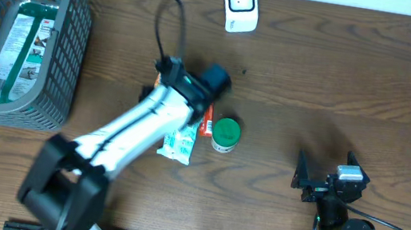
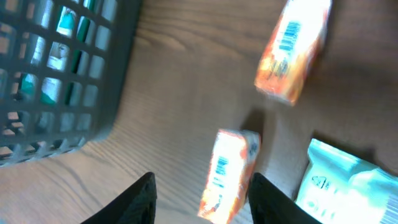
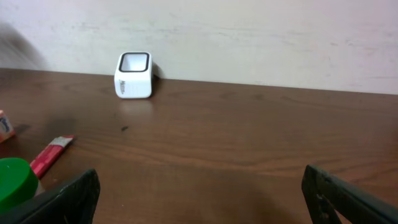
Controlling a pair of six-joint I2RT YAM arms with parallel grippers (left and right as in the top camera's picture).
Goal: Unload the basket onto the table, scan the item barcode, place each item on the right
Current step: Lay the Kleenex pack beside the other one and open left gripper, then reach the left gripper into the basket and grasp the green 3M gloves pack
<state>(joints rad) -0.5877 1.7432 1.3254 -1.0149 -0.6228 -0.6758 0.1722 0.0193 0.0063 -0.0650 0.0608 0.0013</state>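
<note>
The left gripper (image 2: 202,179) hangs over the brown wooden table (image 2: 186,74) with its two black fingers (image 2: 142,200) spread partway, one on either side of a small orange cardboard carton (image 2: 227,177). The carton lies on the wood with its barcode facing up. A strip of bare table shows between the carton and one finger, so nothing is pinched. A second orange carton (image 2: 291,50), also showing a barcode, lies farther off, apart from the first. A teal-and-white soft packet (image 2: 345,186) sits just beside the near carton. The grey plastic mesh basket (image 2: 121,74) stands off to one side with a green-and-white package (image 2: 62,25) inside. From overhead, a green-lidded round jar (image 1: 225,134) stands near the arm's tip. The white boxy barcode scanner (image 1: 240,5) stands at the far edge of the table, well apart from the cartons. The right gripper (image 3: 200,177) rests near the front edge, its jaws fully spread and empty, facing the scanner.
</note>
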